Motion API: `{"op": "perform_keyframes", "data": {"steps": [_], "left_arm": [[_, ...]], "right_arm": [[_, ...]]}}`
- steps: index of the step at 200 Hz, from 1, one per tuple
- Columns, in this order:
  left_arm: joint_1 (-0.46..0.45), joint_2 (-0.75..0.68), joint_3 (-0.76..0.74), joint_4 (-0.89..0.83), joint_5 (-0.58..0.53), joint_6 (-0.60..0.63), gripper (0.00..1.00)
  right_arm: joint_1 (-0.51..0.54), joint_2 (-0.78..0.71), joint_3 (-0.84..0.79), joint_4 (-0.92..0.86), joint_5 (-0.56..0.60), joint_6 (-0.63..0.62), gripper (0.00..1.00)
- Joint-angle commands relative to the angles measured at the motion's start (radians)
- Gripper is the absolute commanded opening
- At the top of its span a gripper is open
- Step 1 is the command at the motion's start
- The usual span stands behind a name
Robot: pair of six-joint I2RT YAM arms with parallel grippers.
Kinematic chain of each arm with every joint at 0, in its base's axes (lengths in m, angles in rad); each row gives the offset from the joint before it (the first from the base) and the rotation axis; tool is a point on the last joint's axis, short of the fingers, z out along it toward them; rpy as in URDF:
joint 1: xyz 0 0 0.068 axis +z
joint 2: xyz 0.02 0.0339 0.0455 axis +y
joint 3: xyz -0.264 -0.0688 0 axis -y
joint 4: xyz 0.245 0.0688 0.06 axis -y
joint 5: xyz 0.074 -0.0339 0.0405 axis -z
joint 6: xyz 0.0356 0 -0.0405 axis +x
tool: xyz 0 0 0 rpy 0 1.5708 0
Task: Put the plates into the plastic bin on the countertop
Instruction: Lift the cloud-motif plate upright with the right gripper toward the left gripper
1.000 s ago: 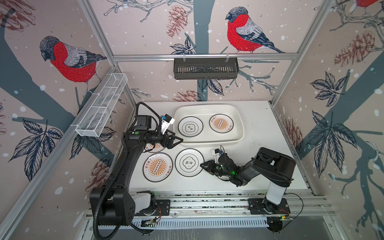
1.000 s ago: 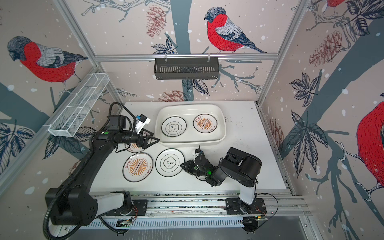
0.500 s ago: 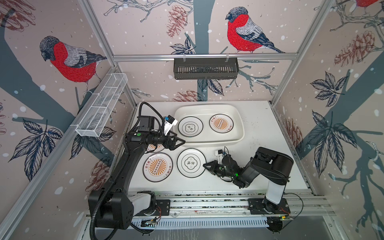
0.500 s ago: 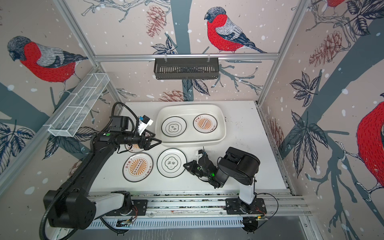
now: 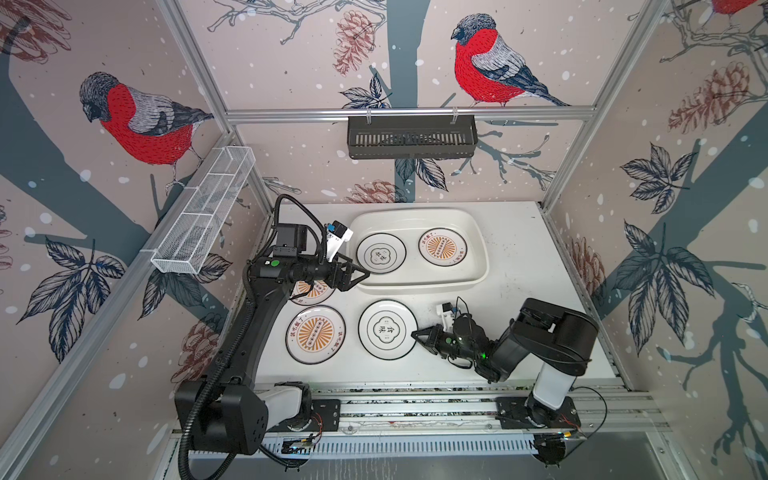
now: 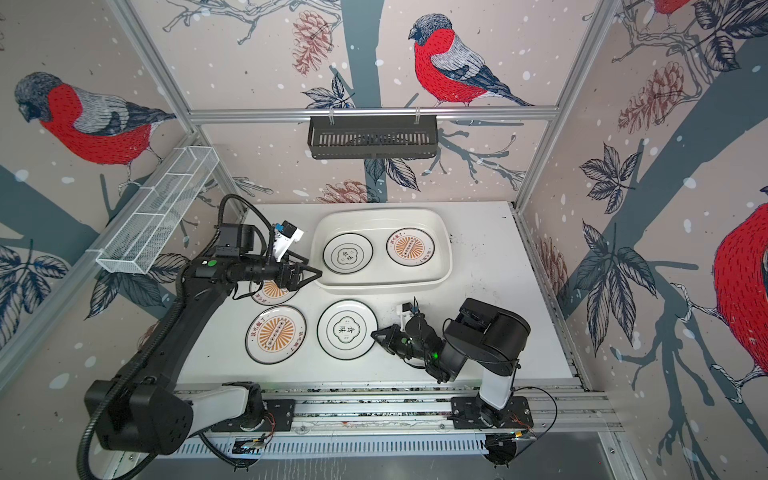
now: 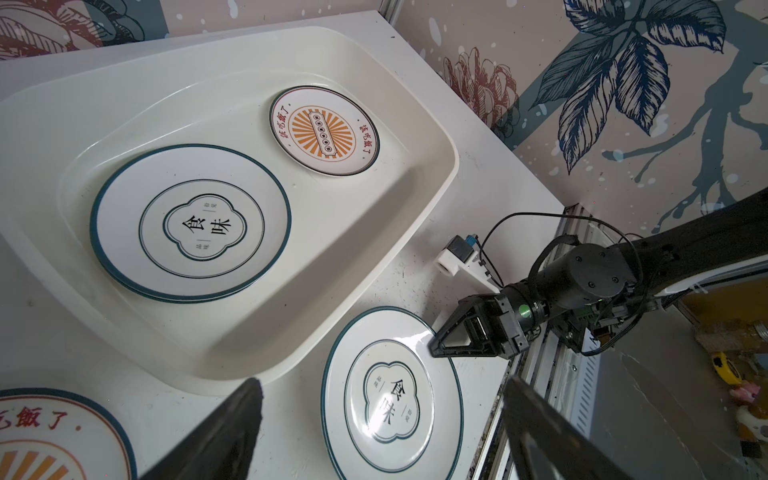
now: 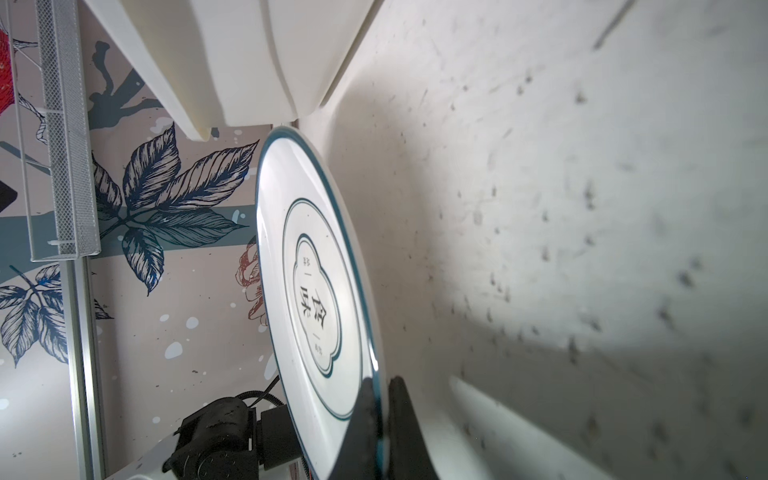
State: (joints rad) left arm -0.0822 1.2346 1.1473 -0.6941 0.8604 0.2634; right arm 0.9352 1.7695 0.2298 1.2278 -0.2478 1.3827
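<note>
The right hand has just pressed together on the rim of the plate. A second ago its fingers stood apart beside that rim. The right wrist view shows the rim pinched between the fingers. The plate lies on the tabletop just in front of the bin, and I cannot tell whether it is lifted. The left hand hovers spread and empty at the bin's near left corner, much as before. With the grasp made, the lift and carry into the bin likely follow. A sunburst plate also waits in front of the bin, and another sits half under the left arm.
</note>
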Motion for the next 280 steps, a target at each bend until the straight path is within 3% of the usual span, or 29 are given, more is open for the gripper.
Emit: {"op": "perform_keyframes", "data": {"steps": [1, 68, 143, 214, 280], "left_arm": [[-0.002, 0.000, 0.019, 0.004, -0.002, -0.016, 0.90], [-0.012, 0.009, 0.067, -0.001, -0.058, -0.013, 0.89], [-0.019, 0.062, 0.129, -0.026, -0.041, -0.011, 0.89], [-0.036, 0.089, 0.167, 0.002, -0.008, -0.046, 0.88], [-0.088, 0.086, 0.137, -0.007, -0.026, -0.055, 0.87]], "right_arm": [[-0.008, -0.035, -0.016, -0.023, -0.028, -0.033, 0.02], [-0.012, -0.172, -0.037, -0.171, -0.062, -0.092, 0.01], [-0.020, -0.490, 0.074, -0.667, -0.076, -0.257, 0.01], [-0.106, -0.718, 0.150, -0.920, -0.101, -0.319, 0.01], [-0.236, -0.783, 0.290, -1.121, -0.151, -0.426, 0.01]]}}
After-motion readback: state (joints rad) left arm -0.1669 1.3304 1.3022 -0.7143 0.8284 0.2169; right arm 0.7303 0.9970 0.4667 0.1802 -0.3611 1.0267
